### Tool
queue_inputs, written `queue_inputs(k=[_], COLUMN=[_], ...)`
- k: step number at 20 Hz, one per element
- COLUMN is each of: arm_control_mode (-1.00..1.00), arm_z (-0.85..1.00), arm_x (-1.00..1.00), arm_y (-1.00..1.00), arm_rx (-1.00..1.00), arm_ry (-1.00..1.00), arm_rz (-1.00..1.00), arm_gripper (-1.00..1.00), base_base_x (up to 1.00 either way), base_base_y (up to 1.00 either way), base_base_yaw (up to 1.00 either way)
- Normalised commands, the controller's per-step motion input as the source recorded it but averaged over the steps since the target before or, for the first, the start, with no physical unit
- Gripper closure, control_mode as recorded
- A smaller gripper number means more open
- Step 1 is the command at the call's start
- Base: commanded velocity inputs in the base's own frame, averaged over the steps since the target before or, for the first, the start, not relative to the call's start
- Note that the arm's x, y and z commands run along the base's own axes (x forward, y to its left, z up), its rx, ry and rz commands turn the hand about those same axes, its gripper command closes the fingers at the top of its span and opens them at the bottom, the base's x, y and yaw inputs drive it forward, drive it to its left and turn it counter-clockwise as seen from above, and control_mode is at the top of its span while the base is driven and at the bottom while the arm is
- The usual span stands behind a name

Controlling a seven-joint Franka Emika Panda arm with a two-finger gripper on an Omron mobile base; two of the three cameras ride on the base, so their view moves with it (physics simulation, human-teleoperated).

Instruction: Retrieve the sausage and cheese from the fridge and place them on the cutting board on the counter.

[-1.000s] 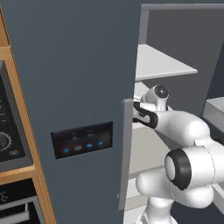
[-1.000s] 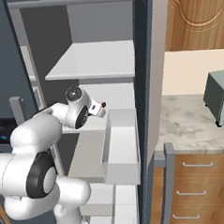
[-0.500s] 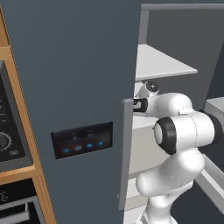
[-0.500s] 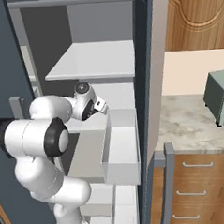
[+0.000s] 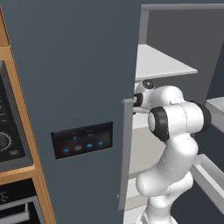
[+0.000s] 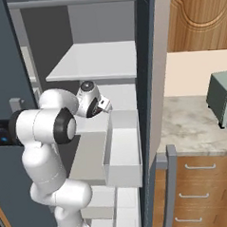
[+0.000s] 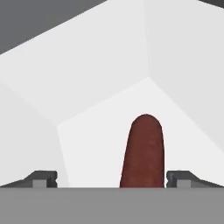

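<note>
Left base view: the arm (image 5: pixel 175 127) at center right reaches into the open fridge (image 5: pixel 65 87). Right base view, the hand sits mid-frame under a white shelf (image 6: pixel 98 61). Hand view: gripper (image 7: pixel 111 178) spread wide apart, sausage (image 7: pixel 143 151) lower center between the tips, not clamped.
</note>
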Motion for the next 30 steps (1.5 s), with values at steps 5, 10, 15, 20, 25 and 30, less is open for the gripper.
queue_inputs(k=[5,10,15,20,25,30], arm_control_mode=[-1.00,-1.00,-1.00,-1.00,-1.00,-1.00], arm_z=[-0.48,-0.35,-0.10,-0.08,0.42,0.97], arm_x=[-0.10,-0.28,-0.37,-1.00,-1.00,-0.93], arm_y=[0.00,0.00,0.00,0.00,0.00,0.00], arm_rx=[0.00,0.00,0.00,0.00,0.03,0.05], arm_ry=[0.00,0.00,0.00,-0.05,0.02,0.14], arm_rz=[0.00,0.00,0.00,0.00,0.00,0.00], arm_gripper=[1.00,1.00,1.00,1.00,1.00,1.00], base_base_x=[0.00,0.00,0.00,0.00,0.00,0.00], base_base_y=[0.00,0.00,0.00,0.00,0.00,0.00], base_base_yaw=[0.00,0.00,0.00,0.00,0.00,0.00])
